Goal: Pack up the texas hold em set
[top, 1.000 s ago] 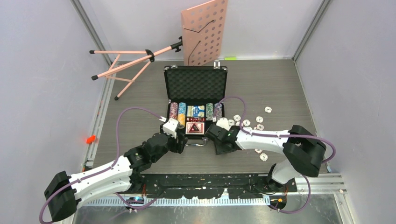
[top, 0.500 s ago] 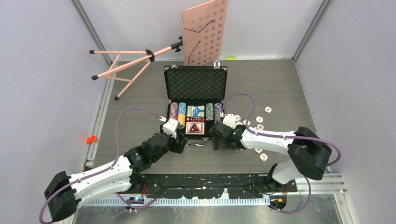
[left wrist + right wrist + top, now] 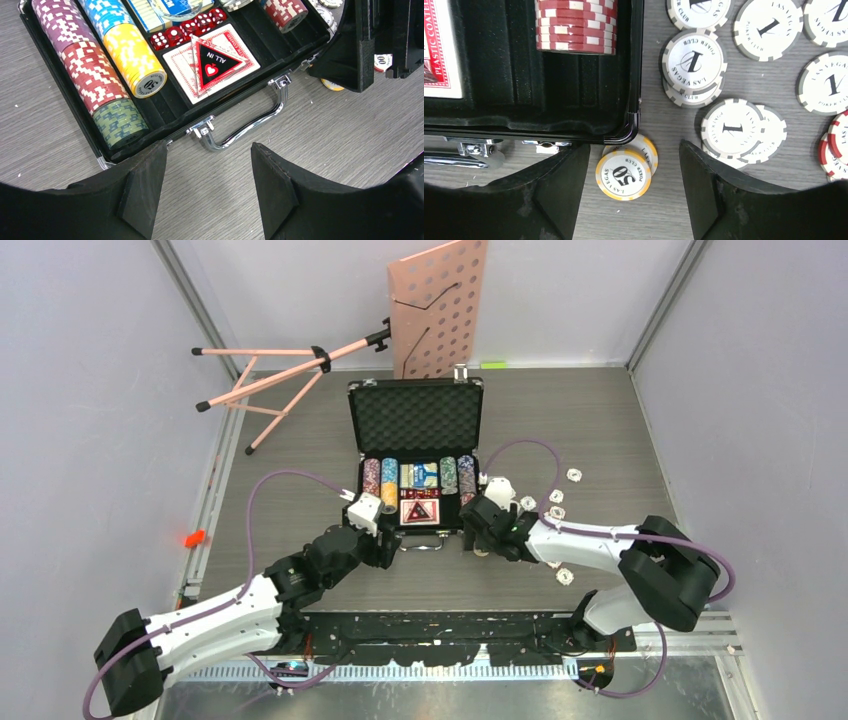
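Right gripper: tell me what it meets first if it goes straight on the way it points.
Most likely the yellow 50 chip, which lies in the gap of the open right gripper, beside the corner of the case. Depth is hard to judge.

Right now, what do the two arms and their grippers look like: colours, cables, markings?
The left arm and right arm both have white links with bulky black joints. A purple cable loops loosely along each. The left gripper and right gripper have matte black, wedge-shaped fingers. No markings are visible.
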